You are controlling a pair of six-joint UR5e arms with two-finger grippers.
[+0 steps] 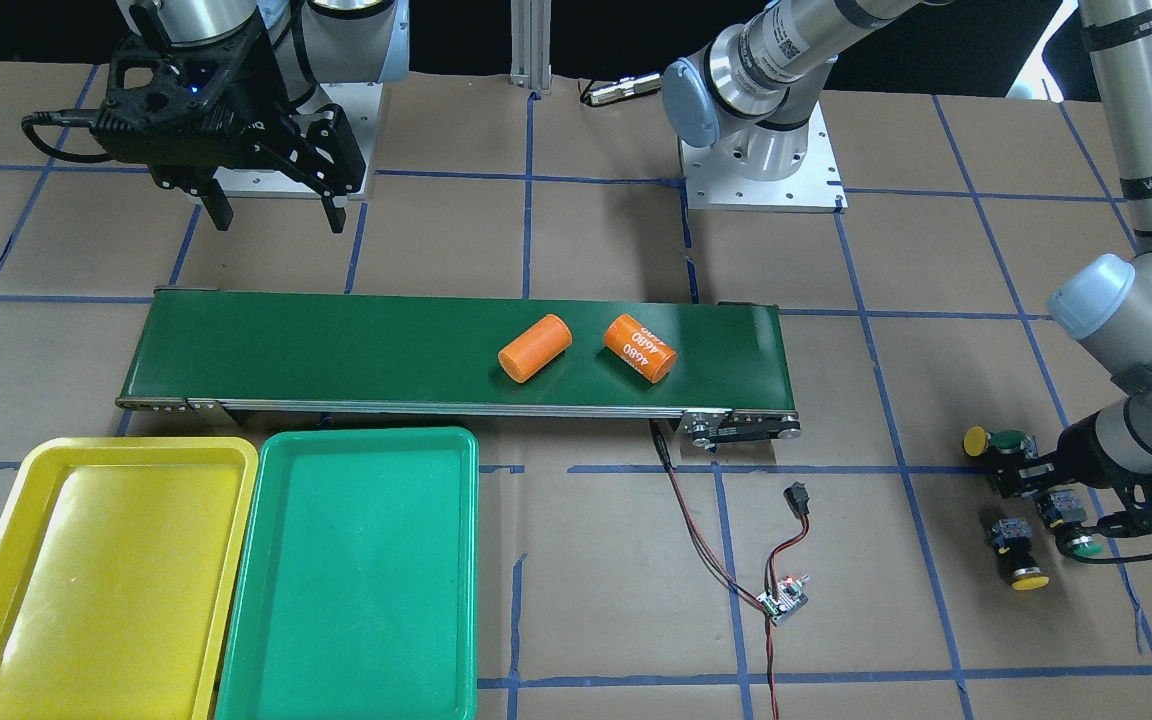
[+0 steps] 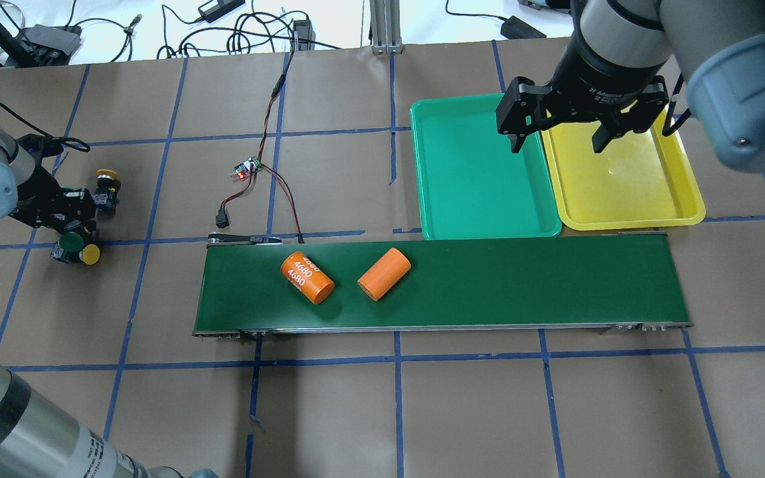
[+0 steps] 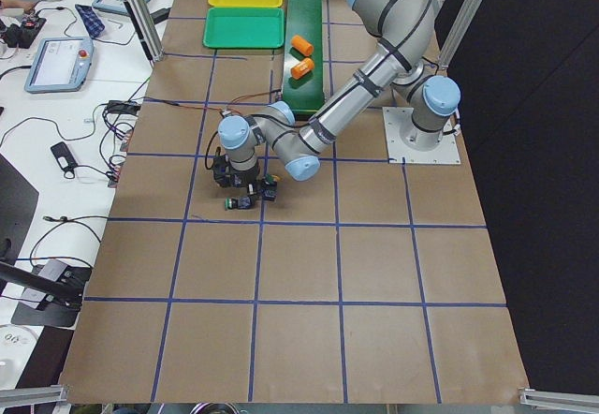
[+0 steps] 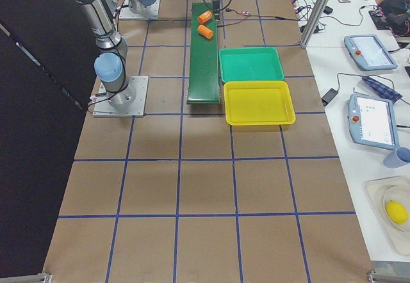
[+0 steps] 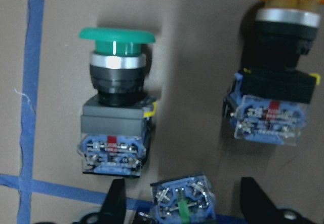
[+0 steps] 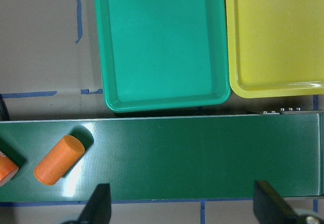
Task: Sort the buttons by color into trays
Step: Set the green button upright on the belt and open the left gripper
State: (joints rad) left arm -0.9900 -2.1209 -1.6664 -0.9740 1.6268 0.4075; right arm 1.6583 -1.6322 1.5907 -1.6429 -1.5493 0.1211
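Left wrist view: the left jaws are spread around one button (image 5: 183, 203), not touching it, at the tabletop's (image 5: 202, 57) left end. Its cap is hidden, so it could land with the wrong colour. The green button (image 5: 117, 82) and yellow button (image 5: 276, 72) just beyond may get bumped. Far right by the trays (image 6: 162, 41), the right jaws are spread and empty.

One orange cylinder (image 2: 307, 277) on the conveyor belt (image 2: 489, 285) is showing "4680" in white, printed repeatedly. Lettering on the left arm (image 1: 1151, 150) is coming out too blurred to read.
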